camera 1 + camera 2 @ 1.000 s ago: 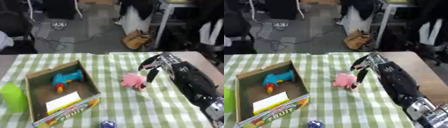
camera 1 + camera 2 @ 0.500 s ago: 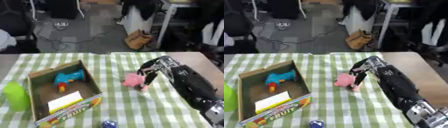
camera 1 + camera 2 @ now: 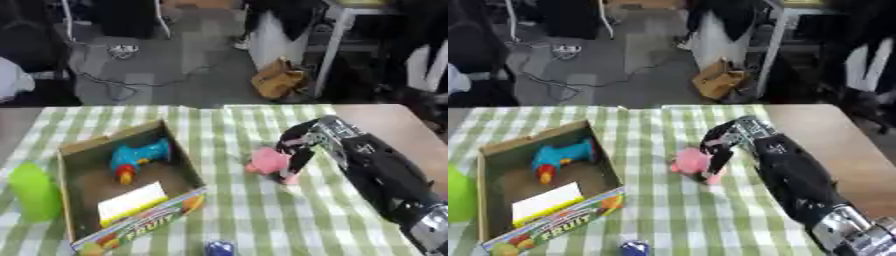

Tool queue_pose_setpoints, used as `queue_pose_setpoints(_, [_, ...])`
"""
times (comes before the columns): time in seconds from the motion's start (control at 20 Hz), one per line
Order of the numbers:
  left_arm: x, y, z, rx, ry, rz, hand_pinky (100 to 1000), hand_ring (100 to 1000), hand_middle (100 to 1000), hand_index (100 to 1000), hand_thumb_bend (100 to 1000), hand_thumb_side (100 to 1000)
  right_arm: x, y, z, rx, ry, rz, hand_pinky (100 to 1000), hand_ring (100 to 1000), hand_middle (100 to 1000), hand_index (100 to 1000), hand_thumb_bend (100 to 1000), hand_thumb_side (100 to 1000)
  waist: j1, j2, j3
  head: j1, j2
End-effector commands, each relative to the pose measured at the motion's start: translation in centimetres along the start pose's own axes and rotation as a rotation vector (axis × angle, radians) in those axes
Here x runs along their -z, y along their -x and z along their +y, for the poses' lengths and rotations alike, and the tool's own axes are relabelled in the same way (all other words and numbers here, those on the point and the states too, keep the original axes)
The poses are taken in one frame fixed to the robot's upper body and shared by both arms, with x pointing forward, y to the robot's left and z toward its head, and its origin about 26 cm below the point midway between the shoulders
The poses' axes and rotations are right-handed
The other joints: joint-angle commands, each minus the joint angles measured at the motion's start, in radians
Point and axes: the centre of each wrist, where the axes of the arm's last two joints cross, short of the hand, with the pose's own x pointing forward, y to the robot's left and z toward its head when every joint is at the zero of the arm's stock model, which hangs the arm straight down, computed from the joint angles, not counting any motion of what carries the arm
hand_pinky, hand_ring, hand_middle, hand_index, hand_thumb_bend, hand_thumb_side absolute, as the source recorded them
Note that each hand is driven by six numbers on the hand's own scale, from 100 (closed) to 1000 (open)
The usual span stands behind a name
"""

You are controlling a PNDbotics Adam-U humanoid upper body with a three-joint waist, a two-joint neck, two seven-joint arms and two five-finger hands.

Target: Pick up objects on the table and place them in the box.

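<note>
The right hand (image 3: 302, 141) curls its fingers (image 3: 293, 162) round the pink toy (image 3: 267, 162) on the table (image 3: 254, 210). The box (image 3: 74, 155) holds a blue drill (image 3: 138, 156) and a white card (image 3: 131, 201).

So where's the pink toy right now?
The pink toy lies on the checked cloth near the middle of the view, right of the box, with the right hand reaching down onto it.

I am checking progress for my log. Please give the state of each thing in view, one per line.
Box: open, upright on the table.
Blue toy drill: lying inside the box.
White card: inside the box.
Pink toy: on the table, outside the box.
Right hand: fingers curled against the pink toy.
Green object: beside the box.
</note>
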Motion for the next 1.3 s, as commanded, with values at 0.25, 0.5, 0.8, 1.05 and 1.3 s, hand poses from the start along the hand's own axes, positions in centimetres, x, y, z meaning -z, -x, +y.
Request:
queue_pose_setpoints(0.25, [0.9, -0.4, 0.0, -0.002, -0.009, -0.038, 883, 916, 911, 910, 100, 1000, -0.8, 0.7, -0.7, 0.004, 0.077, 0.029, 475, 302, 326, 523, 100, 738, -0.006, -0.014, 0.000, 0.003, -0.006])
queue_pose_setpoints(0.5, [0.9, -0.4, 0.0, 0.000, -0.008, -0.038, 883, 916, 911, 910, 100, 1000, -1.2, 1.0, -1.2, 0.025, 0.152, 0.021, 423, 216, 242, 482, 100, 791, -0.006, -0.019, -0.004, 0.002, -0.002])
queue_pose_setpoints(0.8, [0.8, -0.4, 0.1, 0.004, -0.007, -0.037, 884, 916, 911, 909, 100, 1000, -1.9, 1.4, -2.1, 0.051, 0.188, 0.013, 380, 125, 106, 448, 100, 841, -0.005, -0.024, -0.008, -0.003, 0.003])
queue_pose_setpoints(1.05, [0.7, -0.4, 0.1, 0.006, -0.007, -0.033, 884, 916, 912, 910, 100, 1000, -2.8, 1.6, -3.5, 0.075, 0.211, -0.006, 371, 110, 100, 440, 100, 840, -0.003, -0.028, -0.011, -0.004, 0.007])
queue_pose_setpoints(1.3, [0.6, -0.4, 0.1, 0.008, -0.003, -0.030, 883, 916, 912, 910, 100, 1000, -5.2, 1.9, -6.7, 0.110, 0.290, -0.054, 352, 100, 100, 436, 100, 836, -0.005, -0.036, -0.016, -0.008, 0.011])
